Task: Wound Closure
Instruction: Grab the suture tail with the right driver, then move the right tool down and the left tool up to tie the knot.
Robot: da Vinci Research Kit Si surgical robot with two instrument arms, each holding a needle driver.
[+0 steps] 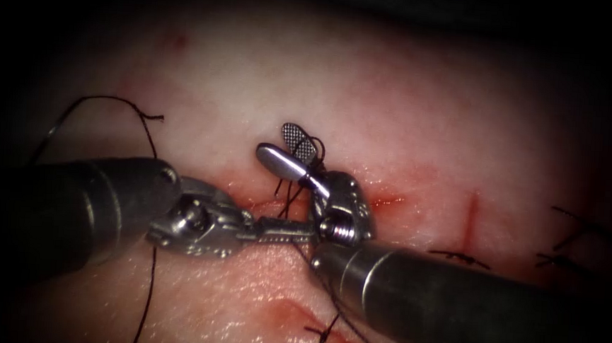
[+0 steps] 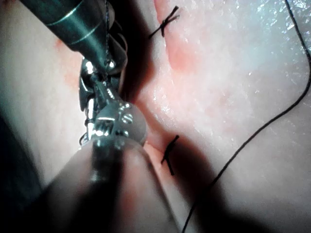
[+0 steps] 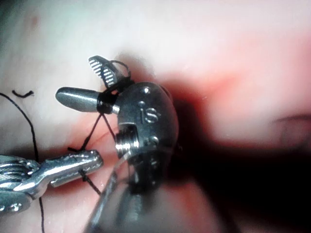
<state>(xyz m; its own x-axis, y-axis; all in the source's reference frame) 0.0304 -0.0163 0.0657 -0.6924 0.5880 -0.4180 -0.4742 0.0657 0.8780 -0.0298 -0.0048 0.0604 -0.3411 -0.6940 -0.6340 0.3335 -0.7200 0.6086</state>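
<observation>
Thread (image 1: 297,192) wraps round the right hand (image 1: 287,148), which gapes wide; left hand (image 1: 301,229) is clamped on thread over the cut (image 1: 389,200).

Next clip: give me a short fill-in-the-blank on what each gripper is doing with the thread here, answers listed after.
1. The right gripper has its jaws ____, with thread wrapped around their base.
2. The left gripper has its jaws ____ on the thread beside the right tool's wrist.
3. In the endoscope view, the left gripper's shaft comes in from the picture's ____.
4. Finished stitches lie on the tissue to the ____ of the two grippers in the endoscope view.

Missing words: open; shut; left; right
</observation>
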